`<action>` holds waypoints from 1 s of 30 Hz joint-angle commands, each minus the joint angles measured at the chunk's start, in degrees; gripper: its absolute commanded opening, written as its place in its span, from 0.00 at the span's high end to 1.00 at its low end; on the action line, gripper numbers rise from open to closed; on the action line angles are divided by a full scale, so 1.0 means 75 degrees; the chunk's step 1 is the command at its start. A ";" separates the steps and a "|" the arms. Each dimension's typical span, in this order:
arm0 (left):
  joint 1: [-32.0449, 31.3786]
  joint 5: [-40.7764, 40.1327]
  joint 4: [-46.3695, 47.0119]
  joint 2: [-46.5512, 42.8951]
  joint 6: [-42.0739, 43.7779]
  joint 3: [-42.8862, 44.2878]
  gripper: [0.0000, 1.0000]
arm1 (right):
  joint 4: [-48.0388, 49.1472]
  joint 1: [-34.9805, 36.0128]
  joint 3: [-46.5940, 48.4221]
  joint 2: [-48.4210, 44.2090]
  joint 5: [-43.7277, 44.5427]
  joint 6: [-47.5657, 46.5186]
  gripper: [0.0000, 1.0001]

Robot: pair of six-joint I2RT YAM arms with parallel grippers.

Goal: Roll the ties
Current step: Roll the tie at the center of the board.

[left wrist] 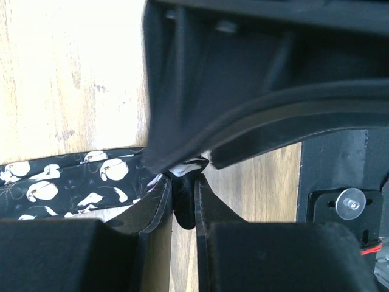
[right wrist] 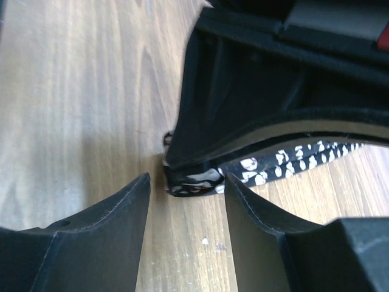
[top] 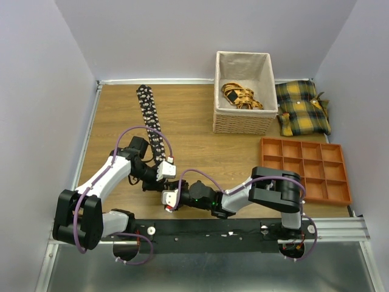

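Note:
One black tie [top: 151, 125] with small white flowers lies as a long strip on the wooden table, running from the back left toward the arms. Its near end [left wrist: 184, 204] is folded and pinched in my left gripper [top: 165, 172], which is shut on it; the strip [left wrist: 61, 182] trails off to the left in the left wrist view. My right gripper [top: 169, 199] faces that end from the right. It stands open [right wrist: 187, 188], its fingers either side of the folded tie end [right wrist: 193, 179] without touching it.
A lined wicker basket [top: 242, 118] with a yellow-and-black item inside stands at the back. Yellow plaid cushions [top: 302, 108] lie to its right. An orange compartment tray [top: 307, 169] sits at the right. The black mounting rail [top: 231, 231] runs along the near edge.

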 commanded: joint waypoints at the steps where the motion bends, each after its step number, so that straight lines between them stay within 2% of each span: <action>1: -0.0026 0.0454 -0.0320 0.0028 0.0221 0.0199 0.87 | -0.0597 -0.0026 0.0329 0.0337 0.0636 0.0272 0.40; 4: -0.0026 0.0431 -0.0344 0.0039 0.0210 0.0199 0.87 | -0.0258 -0.0038 0.0155 0.0221 0.0767 0.0202 0.40; 15: -0.0026 0.0454 -0.0297 0.0110 0.0151 0.0234 0.87 | -0.0281 -0.0038 0.0505 0.0115 0.0403 -0.0161 0.40; 24: -0.0026 0.0489 -0.0215 0.0075 0.0069 0.0211 0.87 | -0.0457 -0.0038 0.0330 0.0021 -0.0054 0.0014 0.45; 27: -0.0026 0.0489 -0.0215 0.0086 0.0116 0.0199 0.87 | -0.0503 -0.0038 0.0271 -0.0002 -0.0136 0.0037 0.51; 30: -0.0026 0.0478 -0.0191 0.0109 0.0093 0.0188 0.87 | -0.0655 -0.0038 0.0376 -0.0037 -0.0090 0.0166 0.65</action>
